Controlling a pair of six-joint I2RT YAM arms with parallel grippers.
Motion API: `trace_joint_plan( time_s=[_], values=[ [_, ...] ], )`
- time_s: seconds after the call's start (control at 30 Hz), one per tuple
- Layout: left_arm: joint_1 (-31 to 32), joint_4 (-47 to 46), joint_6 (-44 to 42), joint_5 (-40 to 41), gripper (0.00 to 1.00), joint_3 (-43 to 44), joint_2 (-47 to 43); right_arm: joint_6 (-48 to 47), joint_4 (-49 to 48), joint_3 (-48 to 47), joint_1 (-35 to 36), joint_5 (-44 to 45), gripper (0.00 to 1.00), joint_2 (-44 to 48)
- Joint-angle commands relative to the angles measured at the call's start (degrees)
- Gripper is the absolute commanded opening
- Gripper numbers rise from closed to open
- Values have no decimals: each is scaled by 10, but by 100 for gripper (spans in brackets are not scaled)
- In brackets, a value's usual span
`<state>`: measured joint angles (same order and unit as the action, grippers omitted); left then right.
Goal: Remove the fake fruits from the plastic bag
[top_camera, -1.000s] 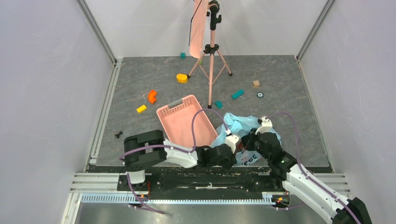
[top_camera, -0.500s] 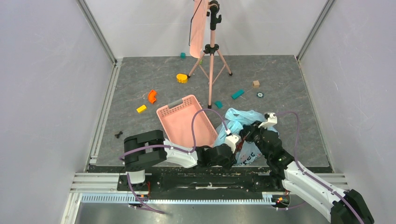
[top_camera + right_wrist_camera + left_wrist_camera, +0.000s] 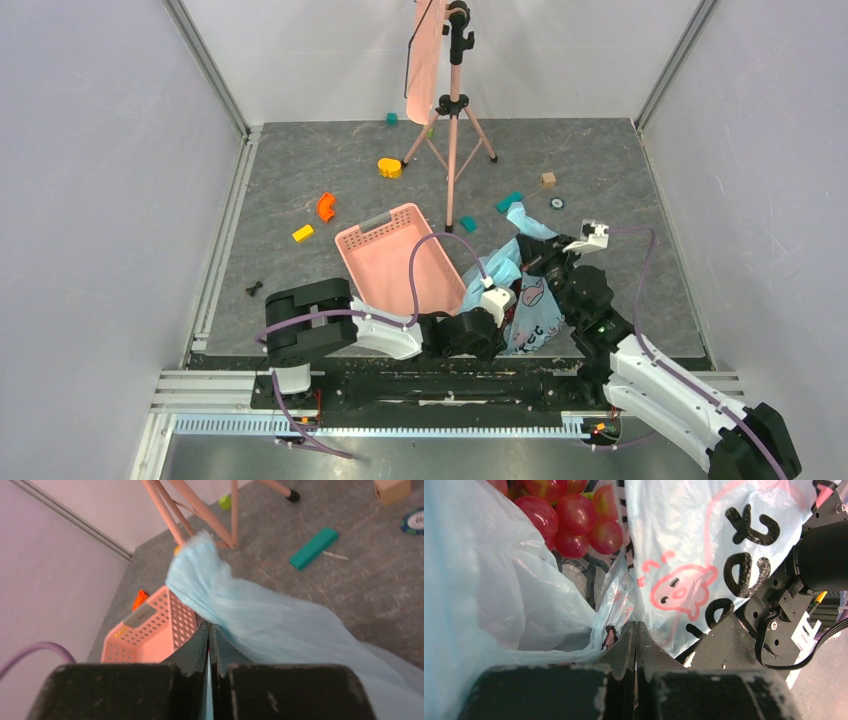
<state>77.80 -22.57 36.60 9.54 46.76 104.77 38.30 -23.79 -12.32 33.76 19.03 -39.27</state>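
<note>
The light-blue plastic bag lies at the near edge of the table, stretched between both grippers. My left gripper is shut on the bag's near edge; in the left wrist view its jaws pinch the film below the white printed panel. My right gripper is shut on the far part of the bag and holds it up; in the right wrist view blue film runs out of the jaws. Glossy dark-red fake fruits show inside the bag's mouth.
A pink basket lies just left of the bag and also shows in the right wrist view. A pink tripod stand stands behind. Small toy blocks are scattered across the far floor, and a teal block lies beyond the bag.
My right gripper has moved up and a little away from me with the bag's edge, pulling the bag taller and its mouth open. The left gripper has stayed in place.
</note>
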Motion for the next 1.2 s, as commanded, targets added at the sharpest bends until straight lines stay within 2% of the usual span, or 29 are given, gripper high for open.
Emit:
trace_joint_plan(
  time_s=[0.0,0.2,0.33,0.63,0.77,0.9,1.03,1.17],
  values=[
    [-1,25,19,9,2,-13,14,-23,-43,-64,0,25,2,-3],
    [0,25,19,7,2,-13,15,-36,-14,-92,0,30,2,-2],
    [-1,24,19,9,2,-16,11,-51,22,-96,0,-11,3,9],
    [-2,15,22,8,2,-20,9,-114,291,-161,1,-156,7,35],
    [-2,10,23,9,2,-22,8,-135,374,-171,1,-181,23,29],
    [-2,8,24,9,2,-26,5,-150,403,-160,4,-160,42,30],
    [-2,2,25,9,2,-31,2,-169,402,-154,8,-129,49,17],
    [-4,1,25,10,2,-33,1,-169,407,-165,10,-99,51,7]
  ],
)
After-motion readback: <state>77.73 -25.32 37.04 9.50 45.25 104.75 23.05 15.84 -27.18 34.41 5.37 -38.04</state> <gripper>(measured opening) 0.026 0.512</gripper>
